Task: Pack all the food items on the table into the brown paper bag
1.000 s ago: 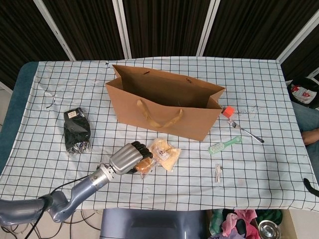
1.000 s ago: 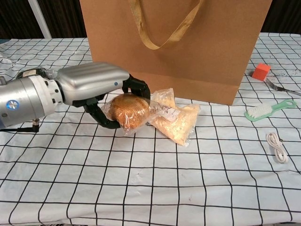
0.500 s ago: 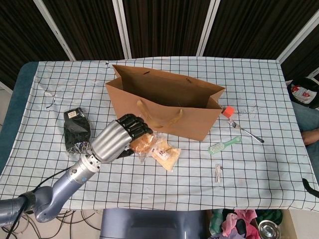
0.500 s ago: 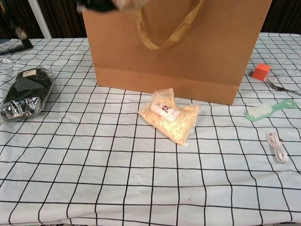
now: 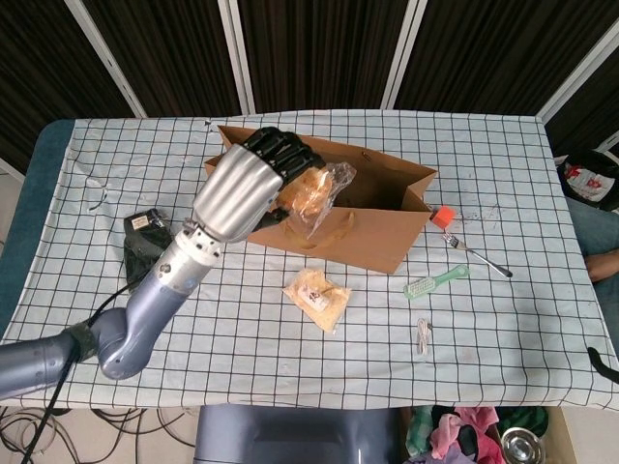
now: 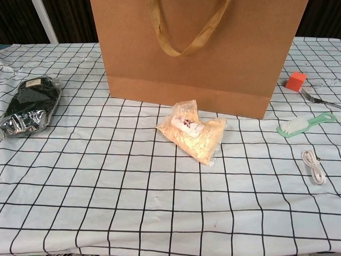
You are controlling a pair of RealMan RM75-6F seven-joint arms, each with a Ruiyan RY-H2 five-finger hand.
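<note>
— Where are we in the packing?

— We're mid-carry with the first item, by our reckoning. Our left hand (image 5: 253,184) has its fingers curled around the round golden-brown bun in clear plastic wrap (image 5: 314,193), and it hangs over the open mouth of the brown paper bag with flat paper handles (image 5: 387,242), above the bag's left end. The loose tail of the wrap dangles toward the front wall. The chest view shows only the bag's front face, not the hand.

— And our right hand?

— The head view shows just a black fingertip of it, at the right edge.

— What comes next?

— We judge that the bun should go down between the bag's walls before the fingers let go. The hand is wide next to the opening, so we would lower it squarely, keeping clear of the front rim and the handle so the bag does not tip or fold.

— What is left on the table after that?

— The pale yellow snack packet in clear film (image 6: 193,132) lies flat just in front of the bag, apart from it. The black-and-silver foil pouch (image 6: 29,105) sits well to the left. Both look like food, so we count the task as barely begun.

— And the rest?

— The green plastic scrubbing brush (image 6: 305,125), the metal fork with the orange block at its end (image 5: 472,247) and the coiled white cord (image 6: 314,166) we would leave on the checked tablecloth (image 6: 106,202).
</note>
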